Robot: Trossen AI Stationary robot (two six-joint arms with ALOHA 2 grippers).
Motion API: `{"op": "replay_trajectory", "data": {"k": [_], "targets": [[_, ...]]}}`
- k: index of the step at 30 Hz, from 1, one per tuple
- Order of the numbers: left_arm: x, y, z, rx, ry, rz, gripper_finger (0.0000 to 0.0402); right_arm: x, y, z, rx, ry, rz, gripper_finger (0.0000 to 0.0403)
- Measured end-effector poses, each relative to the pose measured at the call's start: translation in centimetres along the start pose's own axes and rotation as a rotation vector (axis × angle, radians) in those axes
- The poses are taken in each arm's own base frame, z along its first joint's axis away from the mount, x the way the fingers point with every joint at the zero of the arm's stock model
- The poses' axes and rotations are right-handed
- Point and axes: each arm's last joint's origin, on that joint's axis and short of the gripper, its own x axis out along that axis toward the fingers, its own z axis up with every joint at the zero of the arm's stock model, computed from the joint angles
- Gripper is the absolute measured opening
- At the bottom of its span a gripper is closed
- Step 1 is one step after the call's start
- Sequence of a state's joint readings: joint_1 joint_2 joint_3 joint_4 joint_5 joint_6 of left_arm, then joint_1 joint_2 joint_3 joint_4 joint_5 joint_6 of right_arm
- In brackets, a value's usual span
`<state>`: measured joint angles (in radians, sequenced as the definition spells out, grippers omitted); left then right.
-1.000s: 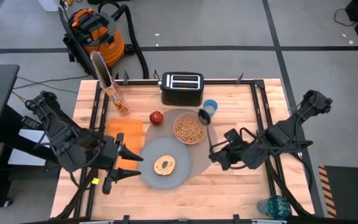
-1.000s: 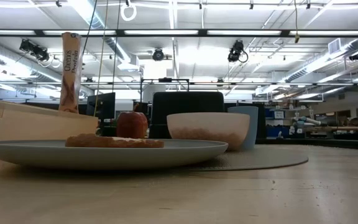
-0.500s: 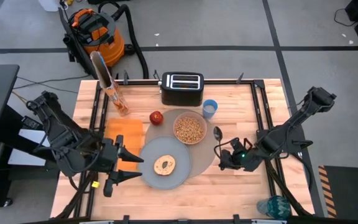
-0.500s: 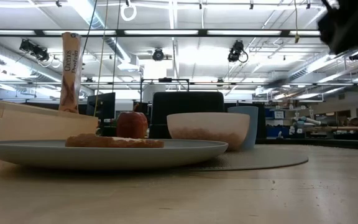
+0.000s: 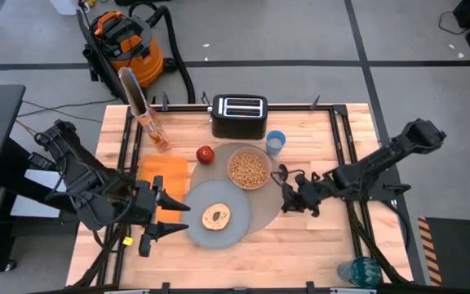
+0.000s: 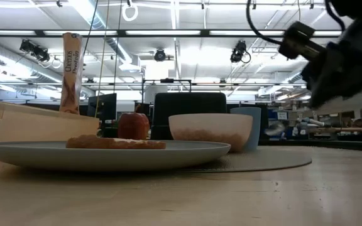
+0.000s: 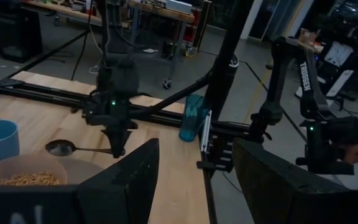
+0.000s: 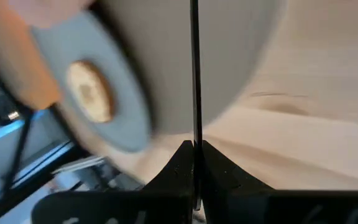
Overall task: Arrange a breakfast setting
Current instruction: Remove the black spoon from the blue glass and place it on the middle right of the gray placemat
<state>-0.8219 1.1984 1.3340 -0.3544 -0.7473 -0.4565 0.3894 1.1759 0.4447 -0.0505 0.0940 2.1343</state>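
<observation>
The round grey placemat (image 5: pixel 258 211) carries the grey-blue plate (image 5: pixel 198 204) with the round toasted bread (image 5: pixel 216 216), and the pale pink bowl (image 5: pixel 228 170), which holds cereal. The red apple (image 5: pixel 206 153) sits at the mat's far left rim. The blue cup (image 5: pixel 276 141) stands beyond the mat, and the orange napkin (image 5: pixel 163 175) lies to its left. My right gripper (image 5: pixel 290 198) is shut on the metal spoon (image 5: pixel 283 175) at the mat's right rim. My left gripper (image 5: pixel 182 219) is open and empty, just left of the plate. My right gripper pinches the spoon's handle near its free end (image 7: pixel 107 149) between its two fingers, which point down and lie across the handle. The spoon lies about level, its bowl (image 7: pixel 59 147) toward the table's far edge. It looks held a little above the table.
The black toaster (image 5: pixel 239 116) stands at the far edge and the tall cereal box (image 5: pixel 149 114) at the far left. Bare wood lies to the right of the mat and along the near edge. Metal frame rails border the table.
My right gripper has come down and turned, drawing the spoon from beside the bowl and cup toward the near edge, to the mat's right rim. The spoon stays pinched and about level.
</observation>
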Motion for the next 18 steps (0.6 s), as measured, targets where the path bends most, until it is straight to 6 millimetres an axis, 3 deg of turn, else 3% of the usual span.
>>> {"op": "replay_trajectory", "data": {"k": [3, 13, 18], "targets": [[0.0, 0.0, 0.0, 0.019, 0.000, 0.000, 0.0210, 0.1, 0.9, 0.7, -0.003, 0.014, 0.038, 0.0013], [0.0, -0.1, 0.1, 0.016, -0.006, -0.003, 0.0210, 1.9, 1.2, 2.6, 0.022, 0.064, -0.050, 0.0013], [-0.3, -0.4, 0.1, 0.005, -0.016, -0.025, 0.0210, 2.6, 1.7, 3.0, 0.020, 0.062, -0.008, 0.0016]]}}
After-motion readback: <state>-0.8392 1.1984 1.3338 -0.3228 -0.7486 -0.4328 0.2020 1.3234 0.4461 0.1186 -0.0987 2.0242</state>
